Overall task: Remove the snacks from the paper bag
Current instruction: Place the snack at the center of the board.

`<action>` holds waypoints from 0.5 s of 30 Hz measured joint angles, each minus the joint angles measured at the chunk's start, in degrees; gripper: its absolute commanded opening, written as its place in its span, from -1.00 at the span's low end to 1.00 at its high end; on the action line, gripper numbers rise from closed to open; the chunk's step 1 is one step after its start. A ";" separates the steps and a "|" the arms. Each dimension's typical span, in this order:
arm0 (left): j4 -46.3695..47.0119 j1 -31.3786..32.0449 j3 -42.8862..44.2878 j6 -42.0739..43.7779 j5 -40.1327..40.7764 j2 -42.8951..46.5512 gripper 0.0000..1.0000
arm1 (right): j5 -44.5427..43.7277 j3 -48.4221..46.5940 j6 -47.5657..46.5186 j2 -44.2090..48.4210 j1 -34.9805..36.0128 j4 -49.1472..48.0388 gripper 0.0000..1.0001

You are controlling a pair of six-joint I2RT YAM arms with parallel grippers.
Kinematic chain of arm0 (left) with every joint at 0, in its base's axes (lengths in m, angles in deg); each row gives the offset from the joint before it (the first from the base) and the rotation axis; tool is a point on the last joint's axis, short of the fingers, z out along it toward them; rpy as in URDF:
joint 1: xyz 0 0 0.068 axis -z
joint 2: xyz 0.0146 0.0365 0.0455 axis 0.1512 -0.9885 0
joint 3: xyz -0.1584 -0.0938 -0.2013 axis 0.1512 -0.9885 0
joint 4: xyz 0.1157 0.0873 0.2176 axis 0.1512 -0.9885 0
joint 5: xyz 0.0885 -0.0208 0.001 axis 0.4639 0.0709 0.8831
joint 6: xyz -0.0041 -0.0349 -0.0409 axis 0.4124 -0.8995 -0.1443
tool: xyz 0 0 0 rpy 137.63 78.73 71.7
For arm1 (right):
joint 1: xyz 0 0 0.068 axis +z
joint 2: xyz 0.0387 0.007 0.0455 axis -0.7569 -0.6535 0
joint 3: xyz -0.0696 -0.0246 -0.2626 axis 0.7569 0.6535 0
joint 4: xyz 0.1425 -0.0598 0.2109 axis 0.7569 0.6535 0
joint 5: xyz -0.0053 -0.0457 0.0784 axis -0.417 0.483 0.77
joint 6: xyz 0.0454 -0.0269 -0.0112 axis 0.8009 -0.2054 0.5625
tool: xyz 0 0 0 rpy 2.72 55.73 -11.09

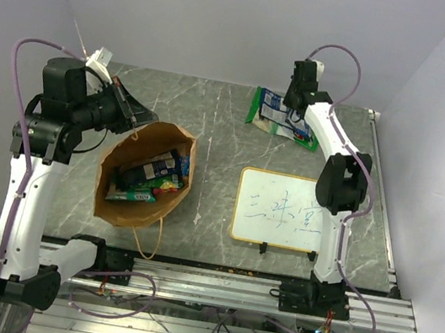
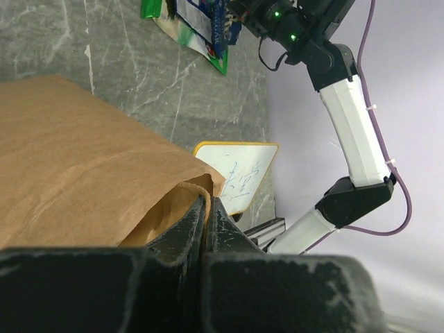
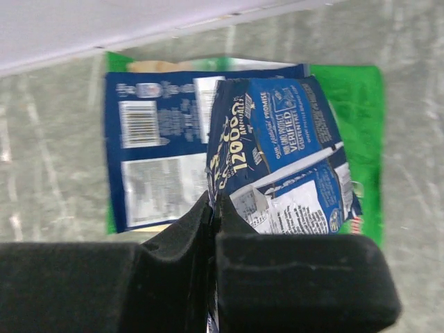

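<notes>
The brown paper bag (image 1: 146, 173) lies open on the table at the left, with several packets (image 1: 153, 174) showing inside. My left gripper (image 1: 137, 112) is shut on the bag's rim (image 2: 202, 186) and holds it open. My right gripper (image 1: 295, 100) is at the back of the table, shut on a blue pouch (image 3: 277, 159) held over the larger green bag with a blue-white packet on it, which lies flat on the table (image 1: 275, 116).
An orange-framed whiteboard (image 1: 278, 209) lies at the right centre, near the right arm's base. A grey marble tabletop (image 1: 220, 132) runs to a metal rail at the near edge. Walls close off the back and both sides.
</notes>
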 measured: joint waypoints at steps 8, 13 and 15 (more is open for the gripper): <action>-1.01 0.00 0.72 0.96 0.57 -0.39 -0.86 | 5.68 0.00 6.78 -3.54 1.27 -9.11 -0.45; -1.42 0.00 0.72 1.01 0.59 -0.37 -0.86 | 10.86 -1.36 9.11 -7.08 1.11 -11.23 0.18; -1.79 0.00 0.72 1.03 0.57 -0.31 -0.86 | 13.62 -2.32 9.05 -7.61 1.09 -11.02 0.34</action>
